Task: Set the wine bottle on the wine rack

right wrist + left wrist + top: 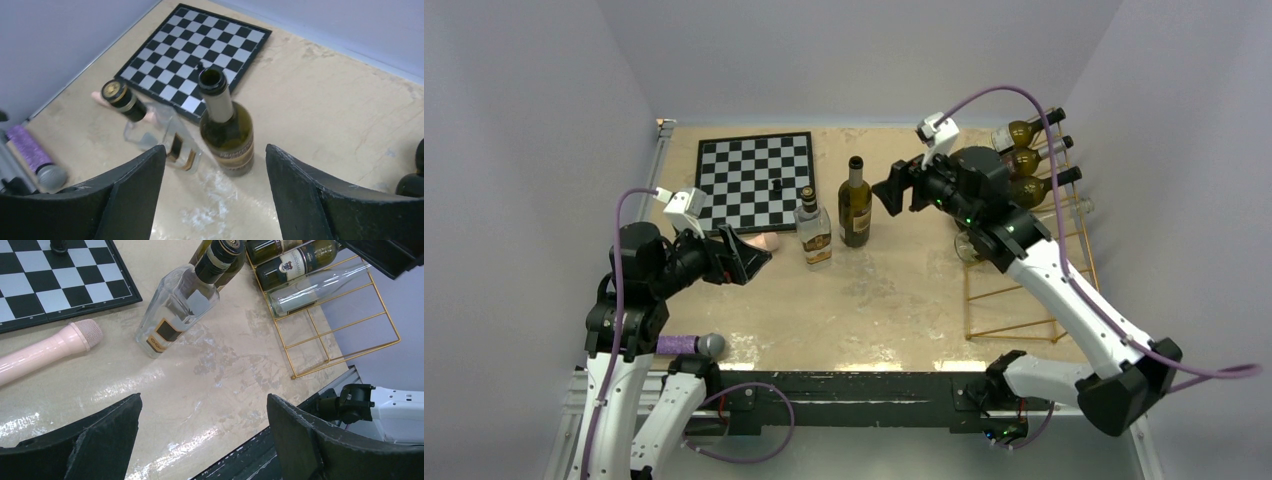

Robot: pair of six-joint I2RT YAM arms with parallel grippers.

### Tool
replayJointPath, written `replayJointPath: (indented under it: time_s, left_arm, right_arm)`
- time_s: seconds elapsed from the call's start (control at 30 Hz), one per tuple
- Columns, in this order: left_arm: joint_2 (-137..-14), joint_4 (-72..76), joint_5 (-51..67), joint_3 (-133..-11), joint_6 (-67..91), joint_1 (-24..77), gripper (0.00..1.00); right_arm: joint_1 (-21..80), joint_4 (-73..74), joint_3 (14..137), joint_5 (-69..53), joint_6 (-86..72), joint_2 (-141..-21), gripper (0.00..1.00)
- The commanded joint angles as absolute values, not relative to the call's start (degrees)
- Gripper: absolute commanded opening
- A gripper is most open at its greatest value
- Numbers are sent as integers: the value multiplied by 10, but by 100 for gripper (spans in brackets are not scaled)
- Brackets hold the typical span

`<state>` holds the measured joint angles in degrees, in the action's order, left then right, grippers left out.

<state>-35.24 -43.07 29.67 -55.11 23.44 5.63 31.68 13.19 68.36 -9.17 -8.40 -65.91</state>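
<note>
Beige table [894, 300]: wine bottle [855, 205] stands upright near centre, apart from the gold wire wine rack [1014, 328] at right. Right gripper [890, 190], jaws wide and empty, hovers just beside the bottle; left gripper [749, 257] likewise spread, holding nothing. Clear bottle [814, 232] and chessboard [754, 180] lie leftward.

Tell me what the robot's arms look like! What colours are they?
The left arm and right arm have white links, black joints and a looping purple cable. Each wrist carries a small white box and black, wedge-shaped jaws.
</note>
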Motion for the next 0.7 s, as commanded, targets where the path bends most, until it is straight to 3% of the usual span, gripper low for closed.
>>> replayJointPath:
  time_s: [0.0, 0.23, 0.57, 0.67]
  left_arm:
    - [-361, -424, 294, -579, 241, 54, 99]
    - [-367, -421, 296, -579, 238, 54, 99]
    - [-360, -425, 294, -572, 234, 54, 99]
    - [-358, -428, 294, -570, 233, 54, 99]
  right_arm:
    - [339, 89, 755, -11, -59, -720, 75]
    - [361, 95, 793, -2, -41, -802, 68]
    - [383, 81, 807, 24, -30, -869, 66]
    - [385, 70, 814, 34, -29, -888, 56]
